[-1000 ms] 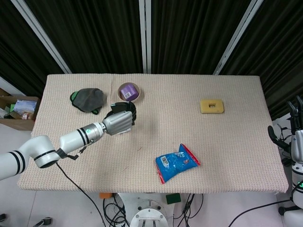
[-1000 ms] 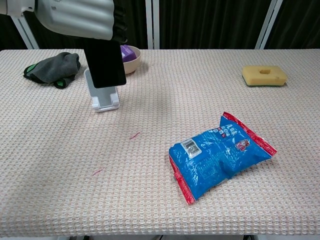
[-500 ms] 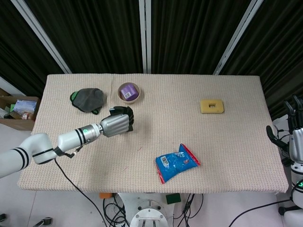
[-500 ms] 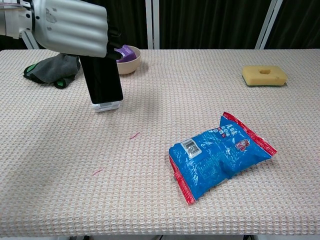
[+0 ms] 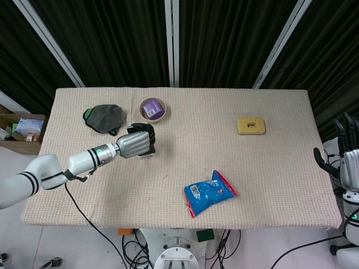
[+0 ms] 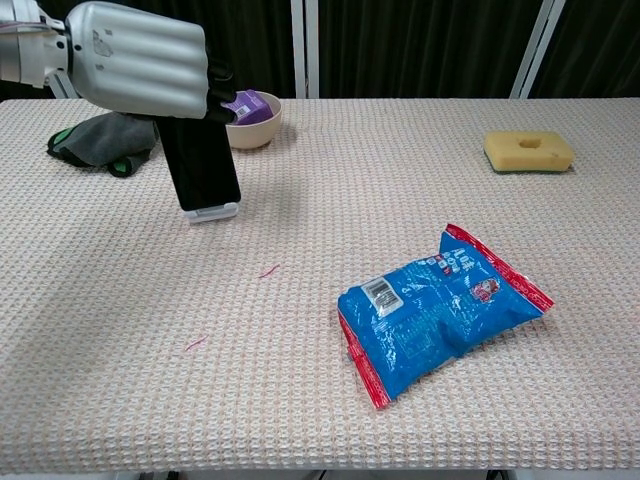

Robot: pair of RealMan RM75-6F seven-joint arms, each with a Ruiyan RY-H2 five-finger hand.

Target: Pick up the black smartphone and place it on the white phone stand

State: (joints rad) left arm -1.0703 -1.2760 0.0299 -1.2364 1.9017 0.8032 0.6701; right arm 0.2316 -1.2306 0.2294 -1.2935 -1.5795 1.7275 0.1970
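Left hand [image 6: 140, 68]: grips the phone [image 6: 203, 168] from above, lower than a second ago.
Phone: upright, its bottom edge now at the stand [image 6: 212, 212]; earlier it hung above.
Right hand [image 5: 348, 158]: off the table's right edge, holding nothing, fingers spread, at about the same height.
Bag [image 6: 437, 306]: unmoved.

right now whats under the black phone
Under the black smartphone, only the white phone stand's front lip shows on the table. The phone covers the rest of the stand, and the left hand gripping the phone hides its top edge.
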